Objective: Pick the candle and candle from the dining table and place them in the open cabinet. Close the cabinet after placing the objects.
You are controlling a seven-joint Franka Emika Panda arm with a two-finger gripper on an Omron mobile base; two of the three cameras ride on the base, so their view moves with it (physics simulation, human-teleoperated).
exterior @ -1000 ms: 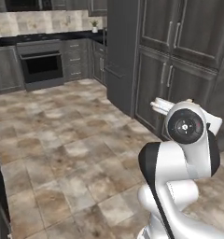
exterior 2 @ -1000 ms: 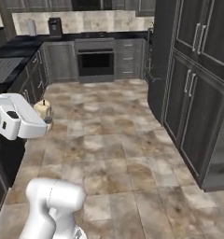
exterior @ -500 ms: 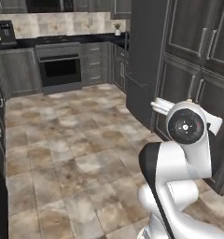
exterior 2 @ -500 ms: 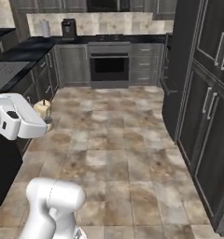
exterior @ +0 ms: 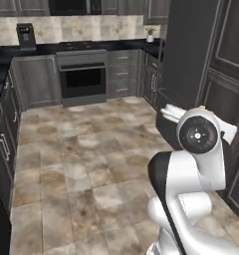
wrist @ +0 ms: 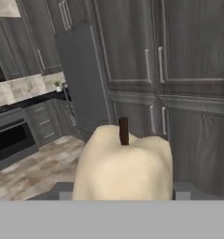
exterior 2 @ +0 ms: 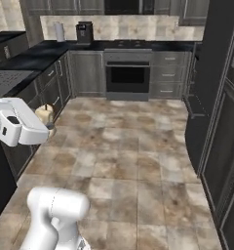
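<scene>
A cream-beige lumpy candle (wrist: 123, 163) with a dark wick sits between the two dark fingertips of my gripper (wrist: 123, 193), which is shut on it. In the right base view the candle (exterior 2: 44, 114) is held out in front of the white hand, at the gripper (exterior 2: 47, 120), above the tiled floor and beside the left-hand counter. In the left base view the arm's own wrist hides the hand. The dining table and the open cabinet are out of view.
A black oven (exterior 2: 127, 78) stands under the back counter, with a coffee machine (exterior 2: 84, 32) on top. Tall grey panelled doors (wrist: 179, 70) face the hand, and more tall dark units (exterior 2: 221, 122) line the right side. A low counter (exterior 2: 21, 63) runs along the left. Tiled floor (exterior 2: 124, 146) lies between.
The whole scene has slid sideways in both base views, so the base has turned; the oven wall now sits more central. The candle stays in the gripper.
</scene>
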